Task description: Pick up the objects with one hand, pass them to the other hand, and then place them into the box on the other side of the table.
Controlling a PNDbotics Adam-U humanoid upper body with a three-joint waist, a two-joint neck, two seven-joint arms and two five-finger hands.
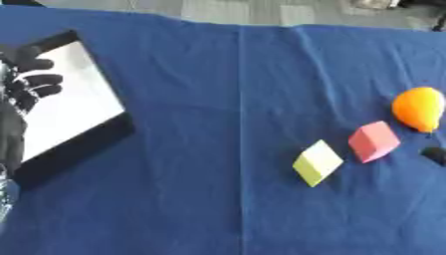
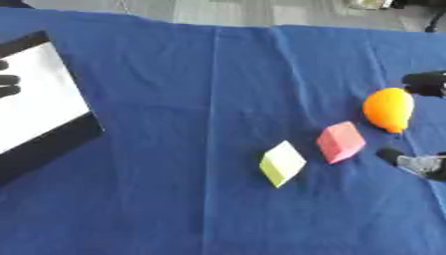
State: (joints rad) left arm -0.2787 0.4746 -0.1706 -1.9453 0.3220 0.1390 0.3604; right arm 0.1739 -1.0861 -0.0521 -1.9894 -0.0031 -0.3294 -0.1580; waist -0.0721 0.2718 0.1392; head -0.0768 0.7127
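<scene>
The left eye view is showing most of the left hand [image 1: 24, 79], black with silver joints, hanging over the box [image 1: 83, 137], its fingers loosely curled and holding nothing; the right eye view is catching only its fingertips at the left edge. The right eye view is giving more of the right hand [image 2: 424, 124]: one dark finger is showing above the orange fruit [image 2: 389, 109] and another, with silver parts, below it, spread apart and not touching it.

The box is lying on the far left, a shallow black tray with a white floor. The fruit is looking smooth and pear-shaped. Beside it a pink block [image 2: 341, 142] and a yellow-green block [image 2: 282, 163] are sitting tilted, flat-faced and matte. Everything is resting on a wrinkled blue cloth [image 1: 200, 74], nothing standing between objects and box.
</scene>
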